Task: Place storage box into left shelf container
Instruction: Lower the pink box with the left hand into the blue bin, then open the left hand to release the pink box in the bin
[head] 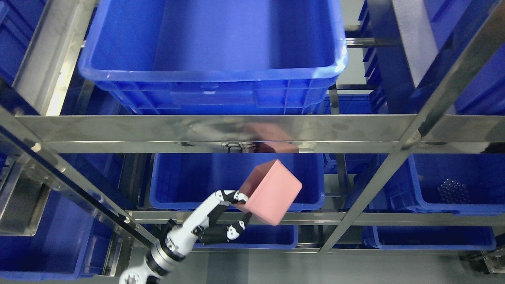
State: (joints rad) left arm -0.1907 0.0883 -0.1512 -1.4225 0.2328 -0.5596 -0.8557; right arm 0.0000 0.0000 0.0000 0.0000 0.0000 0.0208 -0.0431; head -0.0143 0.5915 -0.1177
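A pink storage box [272, 192] is held tilted in the air in front of the steel shelf rack. My left hand [232, 213] comes up from the bottom edge left of the middle and is shut on the box's lower left side, fingers above and thumb below. Behind the box sits a blue shelf container [189, 179] on the middle level, open at the top. A larger blue container [213, 51] sits on the upper level above the steel rail [221, 132]. My right hand is not in view.
Steel shelf posts run diagonally at the left [79, 185] and right [378, 177]. More blue containers stand at the right [453, 185], lower left [51, 240] and on the level below [268, 236]. The right container holds a small dark studded object [453, 191].
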